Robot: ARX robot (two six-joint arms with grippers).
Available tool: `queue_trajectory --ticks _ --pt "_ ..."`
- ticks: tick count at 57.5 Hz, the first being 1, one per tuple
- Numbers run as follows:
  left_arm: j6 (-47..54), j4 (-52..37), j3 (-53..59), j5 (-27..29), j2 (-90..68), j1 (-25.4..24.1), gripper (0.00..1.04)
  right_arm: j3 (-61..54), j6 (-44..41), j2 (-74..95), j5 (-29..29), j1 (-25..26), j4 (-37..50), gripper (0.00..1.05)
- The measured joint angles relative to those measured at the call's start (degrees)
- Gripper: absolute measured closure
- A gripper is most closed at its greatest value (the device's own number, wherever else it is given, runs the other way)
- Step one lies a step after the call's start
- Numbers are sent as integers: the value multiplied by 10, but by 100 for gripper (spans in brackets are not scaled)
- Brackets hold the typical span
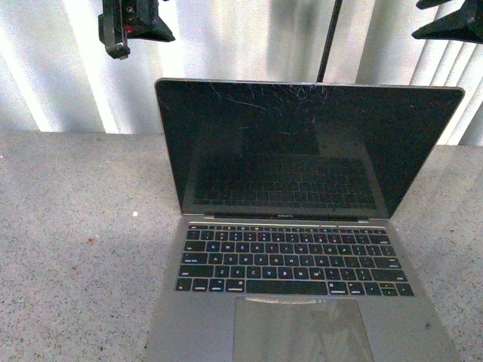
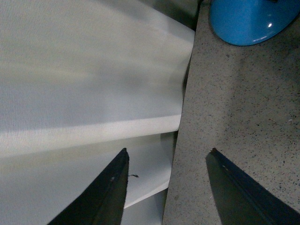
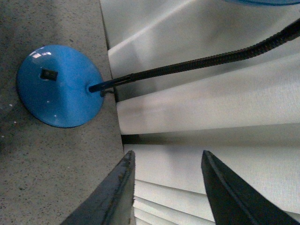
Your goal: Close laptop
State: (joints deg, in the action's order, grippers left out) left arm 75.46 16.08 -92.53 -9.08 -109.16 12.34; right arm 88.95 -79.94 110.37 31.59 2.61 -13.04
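Observation:
The laptop [image 1: 302,249] stands open on the grey speckled table [image 1: 75,226], its silver-grey base with black keys towards me. Its black screen [image 1: 302,143] is upright, with scratches near the top edge. My left gripper [image 1: 128,30] hangs high behind the lid's left corner, apart from it. My right gripper [image 1: 449,26] hangs high behind the right corner. In the left wrist view the gripper [image 2: 168,151] is open and empty over the table's back edge. In the right wrist view the gripper [image 3: 167,152] is open and empty. The laptop shows in neither wrist view.
A blue round lamp base [image 3: 58,86] sits on the table behind the laptop, also in the left wrist view [image 2: 248,21]. Its black gooseneck [image 3: 201,61] rises behind the lid [image 1: 328,41]. A white pleated backdrop [image 1: 249,38] closes the table's far edge.

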Motion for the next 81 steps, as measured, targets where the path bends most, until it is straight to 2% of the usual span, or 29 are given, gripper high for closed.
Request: queue_trajectory --ticks 11,16,39,49,81 --pt "9 19 -11 -8 0 1 86 2 -11 0 2 -1 -26 101" --pt "13 36 -15 -9 0 1 102 5 -18 0 2 -1 -45 102" --pt "63 126 -42 6 0 16 101 71 -28 6 -5 -5 -192 102" --pt "82 139 -51 17 -3 29 101 97 -40 23 -35 -7 -275 102" --pt "99 125 -50 36 -33 58 101 101 -28 45 -35 -27 -274 102"
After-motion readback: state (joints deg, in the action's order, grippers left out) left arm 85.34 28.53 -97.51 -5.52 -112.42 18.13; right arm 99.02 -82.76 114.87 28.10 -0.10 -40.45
